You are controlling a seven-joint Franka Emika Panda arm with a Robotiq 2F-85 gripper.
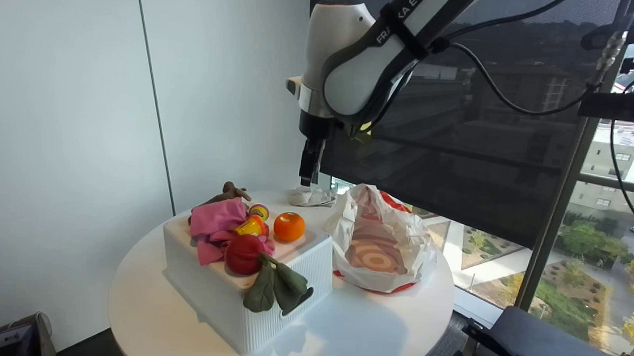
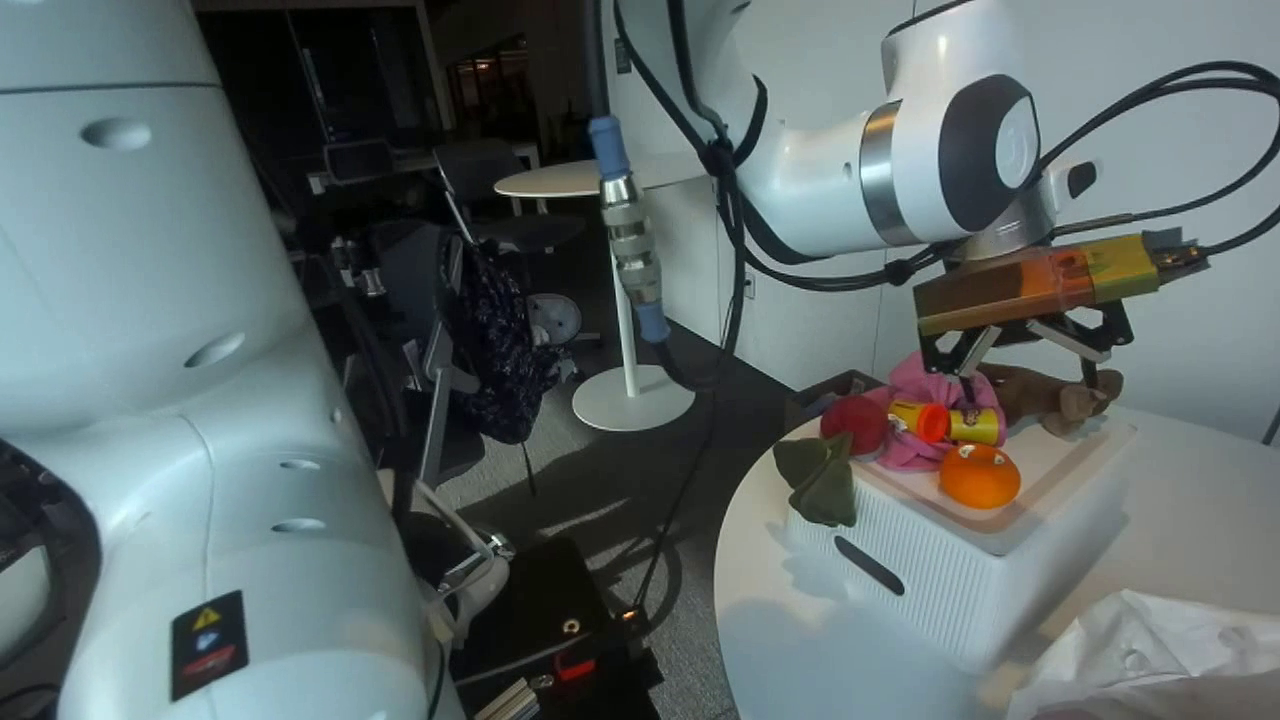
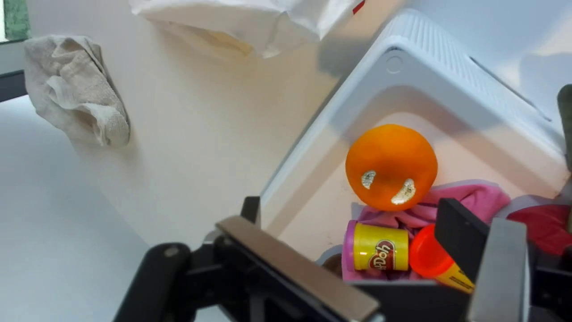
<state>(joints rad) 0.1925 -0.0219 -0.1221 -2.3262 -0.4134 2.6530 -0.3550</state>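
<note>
While the gripper [image 2: 1028, 383] hovers, jaws apart, empty, a yellow Play-Doh can [image 3: 382, 247] lies sideways against pink cloth [image 3: 473, 198], at six o'clock from the orange ball [image 3: 391, 165] in the wrist view; a glancing knock could roll it.

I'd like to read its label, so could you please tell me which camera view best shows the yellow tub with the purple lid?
The wrist view: the yellow tub lies side-on and large, with "Doh" legible on its label. Both exterior views show its yellow and purple, but much smaller, with lettering hard to read.
</note>
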